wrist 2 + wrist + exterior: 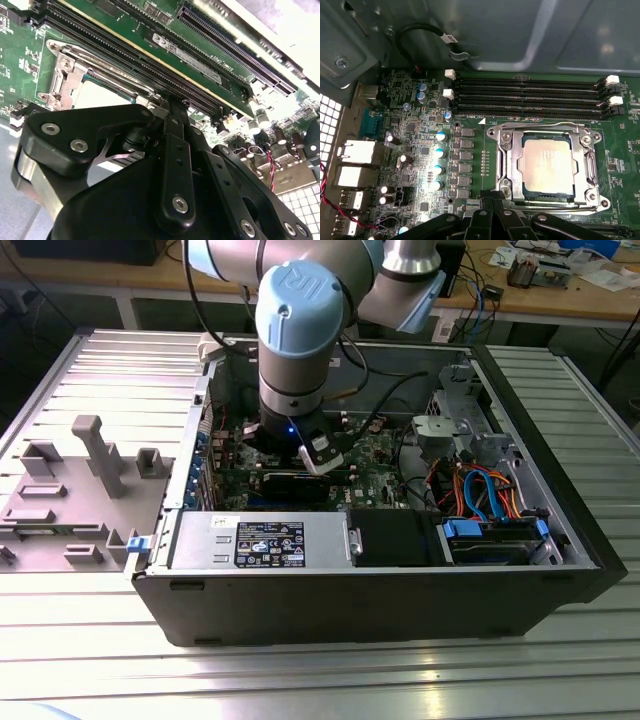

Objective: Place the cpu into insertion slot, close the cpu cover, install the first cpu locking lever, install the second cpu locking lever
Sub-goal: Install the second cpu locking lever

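In the first wrist view the cpu lies flat in the insertion slot, its pale silvery face showing through the window of the cpu cover, which lies down over it. A thin locking lever wire runs along the socket's side by the memory slots. My gripper is shut, its black fingertips together at the socket's edge opposite the memory slots. The second wrist view shows the same gripper beside the cpu and the socket frame. In the exterior view the arm reaches down into the open computer case.
Long black memory slots border the socket. Capacitors and rear ports stand on the board, below the grey case wall. The power supply, black drive box and grey fixture tray show in the exterior view.
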